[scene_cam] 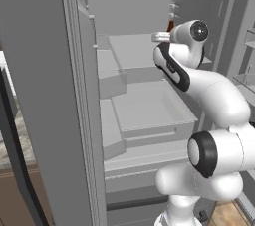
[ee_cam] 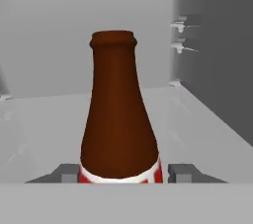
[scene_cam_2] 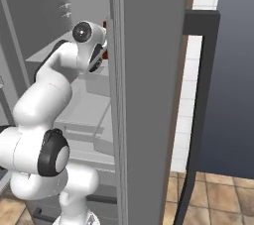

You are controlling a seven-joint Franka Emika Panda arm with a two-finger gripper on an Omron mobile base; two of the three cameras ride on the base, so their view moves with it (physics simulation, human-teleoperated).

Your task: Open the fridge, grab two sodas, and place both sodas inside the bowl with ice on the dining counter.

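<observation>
Bottle [ee_cam: 118, 119] upright on fridge shelf [ee_cam: 197, 119], end effector [ee_cam: 120, 173] fingers apparently touching its sides, space behind.

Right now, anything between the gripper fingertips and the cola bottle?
In the hand view nothing separate sits there: the cola bottle stands upright between the gripper fingertips, with slivers of bare fridge shelf on each side.

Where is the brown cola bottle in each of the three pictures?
Left base view: cola bottle, a dark sliver near the top, behind the arm's wrist.
Right base view: cola bottle, a red bit beside the wrist.
Hand view: cola bottle, centre, upright between the finger tips.
Shared landmark: fridge shelves.
</observation>
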